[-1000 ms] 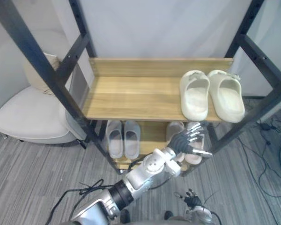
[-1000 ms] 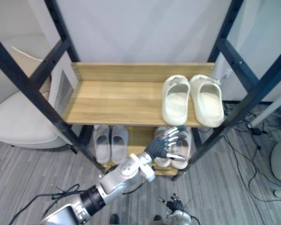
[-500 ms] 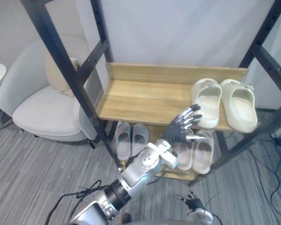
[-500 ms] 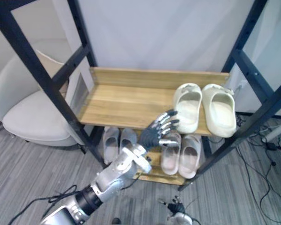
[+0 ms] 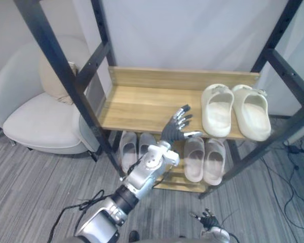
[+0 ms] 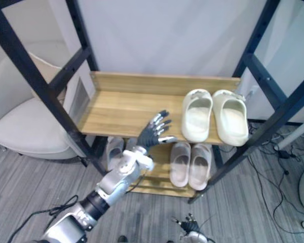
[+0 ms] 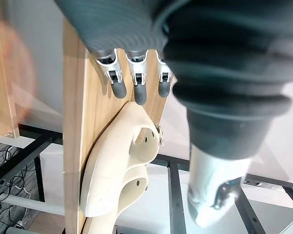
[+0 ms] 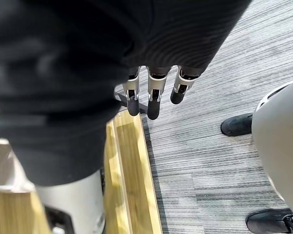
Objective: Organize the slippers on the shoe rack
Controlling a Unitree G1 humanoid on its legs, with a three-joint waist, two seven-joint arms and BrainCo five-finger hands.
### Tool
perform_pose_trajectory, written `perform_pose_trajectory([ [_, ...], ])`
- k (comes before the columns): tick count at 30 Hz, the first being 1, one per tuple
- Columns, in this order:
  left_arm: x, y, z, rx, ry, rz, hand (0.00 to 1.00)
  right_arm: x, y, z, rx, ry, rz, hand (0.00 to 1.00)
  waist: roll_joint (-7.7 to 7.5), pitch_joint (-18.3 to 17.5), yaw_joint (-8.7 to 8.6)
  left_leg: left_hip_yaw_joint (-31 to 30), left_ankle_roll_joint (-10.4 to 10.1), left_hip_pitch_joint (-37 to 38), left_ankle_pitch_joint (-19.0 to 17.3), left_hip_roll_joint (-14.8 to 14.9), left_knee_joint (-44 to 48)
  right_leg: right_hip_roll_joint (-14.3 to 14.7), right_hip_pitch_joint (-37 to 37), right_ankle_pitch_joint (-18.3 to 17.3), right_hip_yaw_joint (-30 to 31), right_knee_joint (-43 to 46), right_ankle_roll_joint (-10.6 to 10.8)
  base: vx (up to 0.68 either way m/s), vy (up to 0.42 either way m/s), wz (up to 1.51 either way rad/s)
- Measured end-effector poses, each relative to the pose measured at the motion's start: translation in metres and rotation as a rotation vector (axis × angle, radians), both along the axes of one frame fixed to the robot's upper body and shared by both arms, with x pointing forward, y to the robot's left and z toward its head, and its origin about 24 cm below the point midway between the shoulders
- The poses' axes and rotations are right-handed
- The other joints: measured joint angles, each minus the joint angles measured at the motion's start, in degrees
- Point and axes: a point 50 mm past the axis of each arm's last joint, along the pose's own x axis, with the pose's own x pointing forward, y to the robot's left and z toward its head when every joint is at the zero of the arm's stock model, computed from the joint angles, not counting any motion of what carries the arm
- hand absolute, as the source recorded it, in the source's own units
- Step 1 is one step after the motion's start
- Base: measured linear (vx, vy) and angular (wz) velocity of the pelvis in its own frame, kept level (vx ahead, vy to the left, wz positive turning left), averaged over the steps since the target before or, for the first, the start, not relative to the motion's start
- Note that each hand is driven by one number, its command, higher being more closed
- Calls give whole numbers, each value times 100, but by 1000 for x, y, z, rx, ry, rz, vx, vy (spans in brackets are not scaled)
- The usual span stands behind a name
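A pair of cream slippers [image 5: 218,110] lies side by side at the right end of the upper wooden shelf [image 5: 142,104]. On the lower shelf a grey pair [image 5: 127,150] sits at the left and a beige pair [image 5: 203,159] at the right. My left hand [image 5: 175,129] is raised at the upper shelf's front edge, just left of the cream pair, open with spread fingers and holding nothing. In the left wrist view its fingertips [image 7: 136,90] point at the cream slippers [image 7: 117,165]. My right hand [image 5: 209,221] hangs low over the floor, open and empty.
Black metal posts [image 5: 66,86] and slanted braces [image 5: 273,142] frame the rack on both sides. A white armchair [image 5: 35,121] stands left of the rack. The left half of the upper shelf is bare wood. Grey striped carpet [image 5: 35,192] lies in front.
My left hand has moved left from in front of the beige slippers, along the upper shelf's front edge. The head camera has shifted too.
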Motion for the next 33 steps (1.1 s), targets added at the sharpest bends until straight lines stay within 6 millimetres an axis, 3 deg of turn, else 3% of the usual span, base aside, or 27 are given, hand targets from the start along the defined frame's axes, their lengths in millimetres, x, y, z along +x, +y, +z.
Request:
perform_pose_trajectory([
  [22,6,-29,3,92,-42,-73,0,3,3,0,23,-11,-49,0,-64,32,-245,225,-10,17,-15,19,1,18,-67,111,255,-72,0,-28,-10,-5],
  [33,7,-28,1,89,-41,-60,0,2,2,0,23,-9,-55,0,-61,33,-249,341,-17,47,-29,65,1,31,-87,133,348,-72,0,-28,-15,-5],
])
